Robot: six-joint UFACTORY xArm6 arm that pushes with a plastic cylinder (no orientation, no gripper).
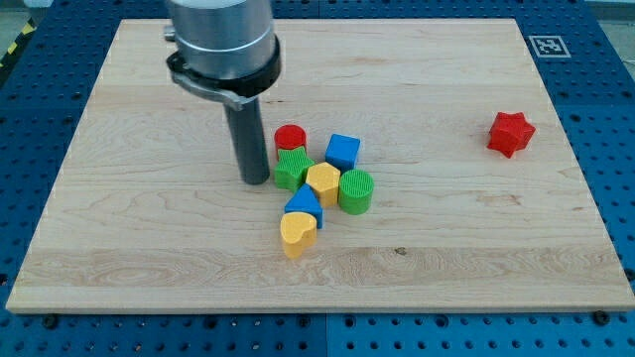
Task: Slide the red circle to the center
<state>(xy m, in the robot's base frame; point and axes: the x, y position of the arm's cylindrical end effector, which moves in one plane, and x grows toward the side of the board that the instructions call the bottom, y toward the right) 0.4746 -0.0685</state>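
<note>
The red circle stands just above the board's middle, touching a green block below it. My tip rests on the board just left of the green block and below-left of the red circle, a small gap away from both. The rod rises from there to the arm at the view's top.
A cluster lies right of my tip: blue cube, yellow hexagon, green cylinder, blue triangle-like block, yellow heart. A red star sits alone at the view's right. The wooden board lies on a blue table.
</note>
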